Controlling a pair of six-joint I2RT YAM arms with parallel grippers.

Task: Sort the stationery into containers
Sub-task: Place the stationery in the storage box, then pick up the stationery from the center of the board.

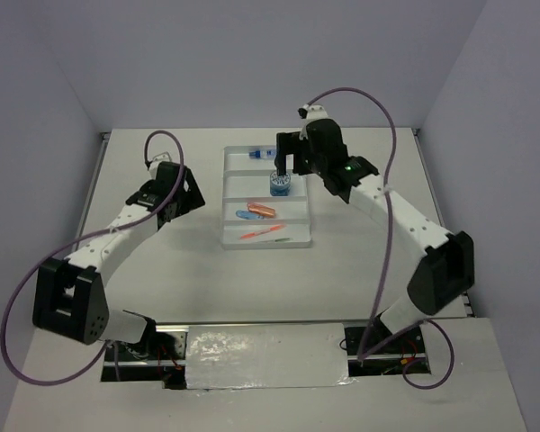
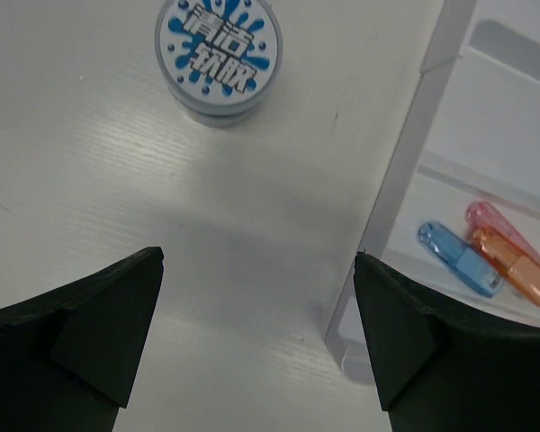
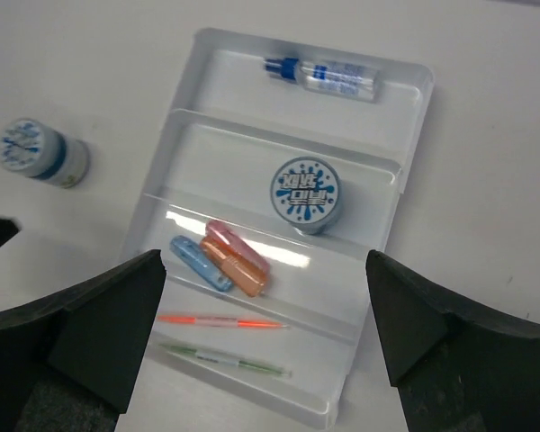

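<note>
Left jaws and right jaws both wide open. One tub (image 3: 305,193) sits in the tray's (image 3: 243,148) second slot from the far end; the other tub (image 2: 217,56) is on the table (image 2: 90,180) beside the tray.

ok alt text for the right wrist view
A white rectangular plastic tray, four long compartments: top to bottom, a white-blue tube, a round blue-white patterned tub, short blue, pink and orange sticks, thin orange and grey-green pens. A second tub sits on the table to its left. The right gripper's jaws are open.
</note>
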